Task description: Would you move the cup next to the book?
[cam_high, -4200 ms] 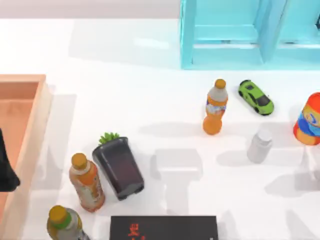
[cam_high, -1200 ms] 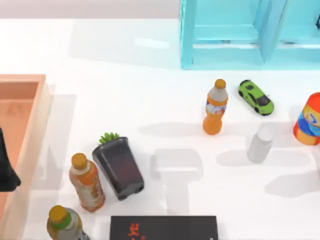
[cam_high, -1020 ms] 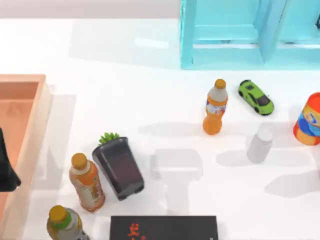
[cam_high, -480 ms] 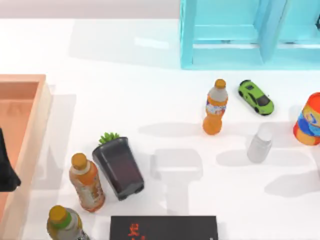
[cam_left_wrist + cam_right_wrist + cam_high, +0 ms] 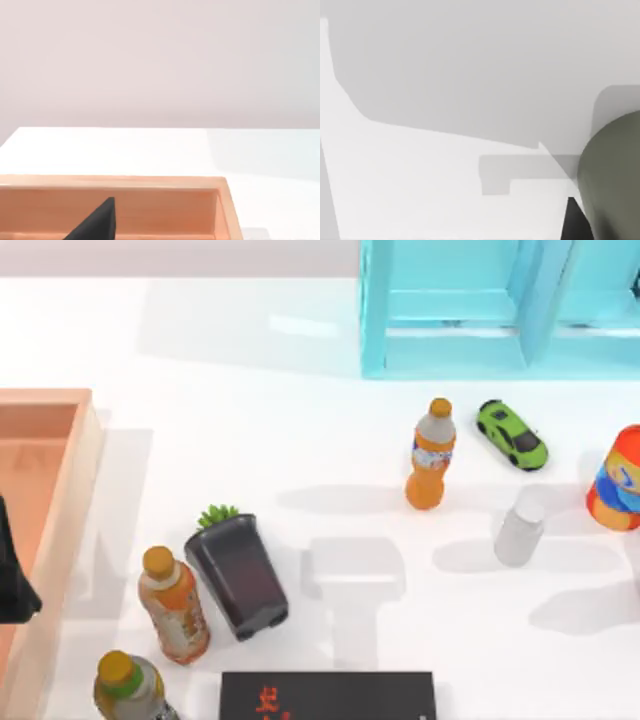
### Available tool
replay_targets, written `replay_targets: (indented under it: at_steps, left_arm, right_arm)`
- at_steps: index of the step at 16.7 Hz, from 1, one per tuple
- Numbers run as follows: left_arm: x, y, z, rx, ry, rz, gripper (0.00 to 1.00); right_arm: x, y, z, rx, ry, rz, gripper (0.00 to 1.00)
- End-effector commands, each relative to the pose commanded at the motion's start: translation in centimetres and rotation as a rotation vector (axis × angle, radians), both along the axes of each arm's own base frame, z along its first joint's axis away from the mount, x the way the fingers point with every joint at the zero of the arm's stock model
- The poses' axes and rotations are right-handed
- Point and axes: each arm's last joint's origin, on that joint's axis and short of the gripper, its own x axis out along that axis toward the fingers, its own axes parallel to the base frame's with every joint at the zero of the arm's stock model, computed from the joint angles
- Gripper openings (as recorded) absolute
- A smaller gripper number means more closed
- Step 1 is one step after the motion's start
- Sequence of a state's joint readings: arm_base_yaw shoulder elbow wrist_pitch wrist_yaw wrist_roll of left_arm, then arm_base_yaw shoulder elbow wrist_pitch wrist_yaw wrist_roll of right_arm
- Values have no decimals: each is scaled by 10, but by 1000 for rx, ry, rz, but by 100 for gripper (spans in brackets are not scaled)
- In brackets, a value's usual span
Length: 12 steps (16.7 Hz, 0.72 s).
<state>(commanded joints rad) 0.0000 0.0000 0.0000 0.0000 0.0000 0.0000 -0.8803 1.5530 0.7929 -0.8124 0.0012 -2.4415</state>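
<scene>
Scene brightly, evenly lit. Soft grey shadows cast leftward on white surface [image 5: 300, 440] beside bottles and cup [image 5: 519, 530]. Some glare seen. Broad shadow bands noted in right wrist view.

Three bottles [image 5: 431, 455] [image 5: 173, 604] [image 5: 127, 686], one cup [image 5: 519, 529], one book [image 5: 328, 696], one toy car [image 5: 512, 434], one plant pot [image 5: 238, 573], one can [image 5: 617, 480].

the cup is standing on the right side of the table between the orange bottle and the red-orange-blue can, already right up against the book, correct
Not quite. In the top view the cup does stand on the right side between the orange bottle and the red-orange-blue can, but it is well apart from the book, which lies at the near edge, left of the cup.
</scene>
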Motion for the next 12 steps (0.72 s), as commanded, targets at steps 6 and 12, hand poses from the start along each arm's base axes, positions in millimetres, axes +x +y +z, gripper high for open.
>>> replay_targets:
  at_steps: [6, 12]
  left_arm:
    - [0, 0, 0, 0, 0, 0, 100]
    - [0, 0, 0, 0, 0, 0, 100]
  right_arm:
    - [0, 0, 0, 0, 0, 0, 0]
    - [1, -1, 10, -3, -3, 7, 0]
